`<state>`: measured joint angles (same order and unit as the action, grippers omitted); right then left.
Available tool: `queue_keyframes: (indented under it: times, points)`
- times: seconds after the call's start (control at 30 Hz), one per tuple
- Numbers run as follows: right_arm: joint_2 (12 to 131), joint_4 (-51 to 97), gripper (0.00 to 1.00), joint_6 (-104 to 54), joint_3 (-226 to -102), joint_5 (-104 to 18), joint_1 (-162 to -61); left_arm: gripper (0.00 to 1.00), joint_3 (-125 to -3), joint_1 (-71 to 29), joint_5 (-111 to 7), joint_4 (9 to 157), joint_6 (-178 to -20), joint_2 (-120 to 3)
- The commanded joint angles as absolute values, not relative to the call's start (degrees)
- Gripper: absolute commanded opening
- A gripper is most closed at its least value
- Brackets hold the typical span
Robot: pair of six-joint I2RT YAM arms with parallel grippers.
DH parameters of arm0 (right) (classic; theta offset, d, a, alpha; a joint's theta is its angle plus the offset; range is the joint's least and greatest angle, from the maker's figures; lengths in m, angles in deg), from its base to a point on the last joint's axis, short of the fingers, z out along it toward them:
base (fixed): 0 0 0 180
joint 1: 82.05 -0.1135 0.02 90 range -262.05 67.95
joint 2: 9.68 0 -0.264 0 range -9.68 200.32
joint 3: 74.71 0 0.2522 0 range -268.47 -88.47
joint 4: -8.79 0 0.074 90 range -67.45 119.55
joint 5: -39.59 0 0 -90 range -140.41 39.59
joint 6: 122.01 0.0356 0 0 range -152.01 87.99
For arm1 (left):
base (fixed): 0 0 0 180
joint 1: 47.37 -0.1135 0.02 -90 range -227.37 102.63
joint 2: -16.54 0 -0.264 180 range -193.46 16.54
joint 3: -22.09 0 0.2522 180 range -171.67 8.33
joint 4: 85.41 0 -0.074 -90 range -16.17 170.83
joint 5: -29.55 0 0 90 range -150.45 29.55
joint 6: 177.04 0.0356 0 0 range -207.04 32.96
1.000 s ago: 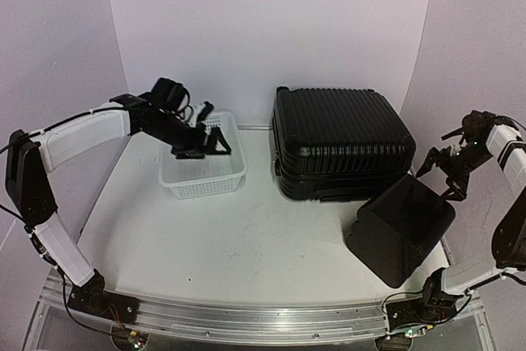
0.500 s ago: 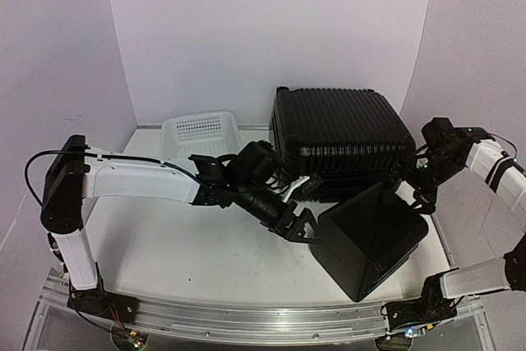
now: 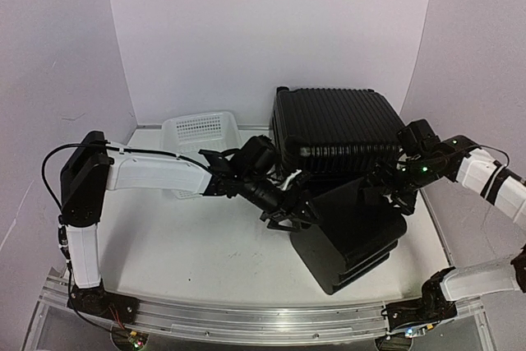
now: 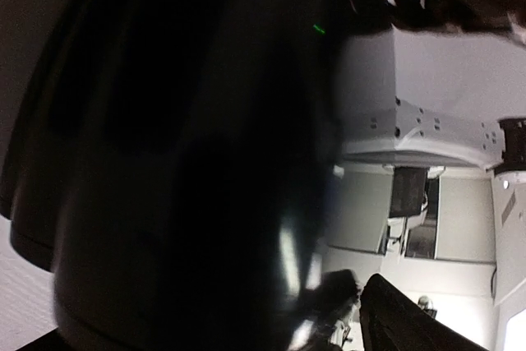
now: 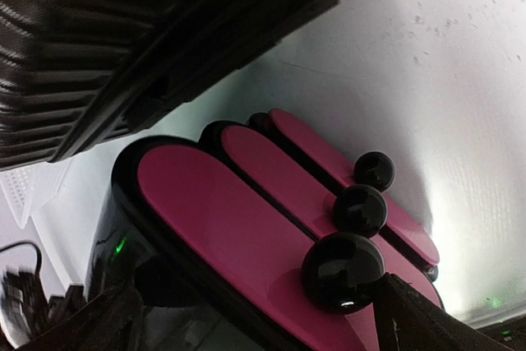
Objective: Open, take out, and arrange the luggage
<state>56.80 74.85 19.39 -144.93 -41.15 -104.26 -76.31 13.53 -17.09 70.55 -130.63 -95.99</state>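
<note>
1. Your luggage (image 3: 341, 125) lies at the far right of the worktop (image 3: 205, 244). Its ribbed shell is shut as far as the top view shows, and neither arm is on it.
2. Both arms are on the small case (image 3: 353, 236) instead, which stands just on the near side of the luggage and blocks its front. I judge you are shifting it aside so the luggage can be opened.
3. Your left arm (image 3: 156, 174) reaches across from the left to the small case's left flank. Its wrist view is filled with dark shell, but the left fingers (image 4: 403, 322) are spread, not clamped.
4. Your right arm (image 3: 472, 170) comes in from the right, and the right fingers (image 5: 411, 322) are spread wide with nothing gripped. Between them you see the case's pink side (image 5: 238, 228) and its black knobs (image 5: 341, 269). A strip of worktop separates that case from the luggage.
5. The basket (image 3: 197, 127) stands at the back left, a short gap from the luggage.
</note>
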Motion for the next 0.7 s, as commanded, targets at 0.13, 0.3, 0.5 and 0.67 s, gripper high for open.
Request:
queue_keyframes:
  times: [0.13, 0.3, 0.5, 0.67]
  points:
    - [64.0, 57.3, 0.98, 31.5, -143.3, -44.6, -120.0, 0.90, -73.4, 4.4, -29.6, 69.4, -129.4, -89.2]
    - [72.5, 53.6, 0.98, 32.1, -149.3, -44.8, -129.6, 0.91, -72.0, 2.7, -40.7, 56.8, -124.0, -83.2]
    - [81.8, 52.5, 0.98, 27.8, -157.1, -40.3, -137.3, 0.93, -64.5, 0.4, -50.1, 49.6, -123.3, -73.4]
    - [88.7, 51.4, 0.98, 24.0, -163.1, -36.0, -141.9, 0.96, -63.2, -2.1, -58.3, 39.8, -120.5, -68.9]
